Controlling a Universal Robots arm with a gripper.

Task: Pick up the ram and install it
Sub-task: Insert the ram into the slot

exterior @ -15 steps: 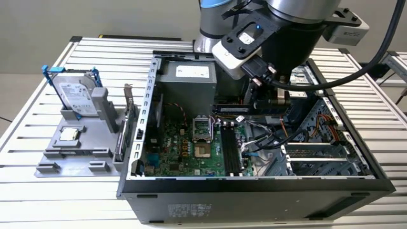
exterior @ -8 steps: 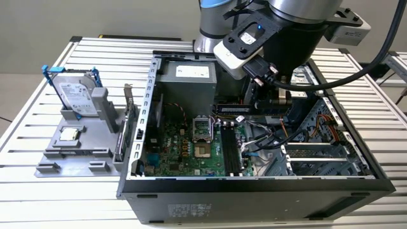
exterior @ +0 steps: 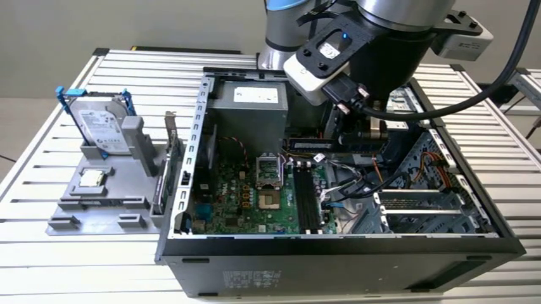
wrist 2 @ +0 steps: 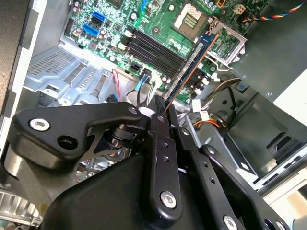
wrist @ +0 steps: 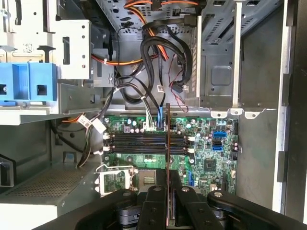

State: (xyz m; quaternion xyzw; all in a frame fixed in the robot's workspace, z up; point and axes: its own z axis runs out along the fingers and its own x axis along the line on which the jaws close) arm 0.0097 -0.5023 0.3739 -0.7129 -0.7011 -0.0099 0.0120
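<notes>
ram (wrist 2: 189, 67) clamped edge-on in claw (wrist 2: 162, 111), above black motherboard slots (wrist 2: 151, 47)

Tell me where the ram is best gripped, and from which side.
Pinch its flat faces from above, near one end, as the gripper does now: the ram is a thin stick held on edge, so its length is clear over the motherboard slots.

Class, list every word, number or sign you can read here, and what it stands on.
No text can be read.
Hard drive label: too small to read.
Power supply label: too small to read.
Case front print: too small to read.
The ram in the pincer: no readable print.
</notes>
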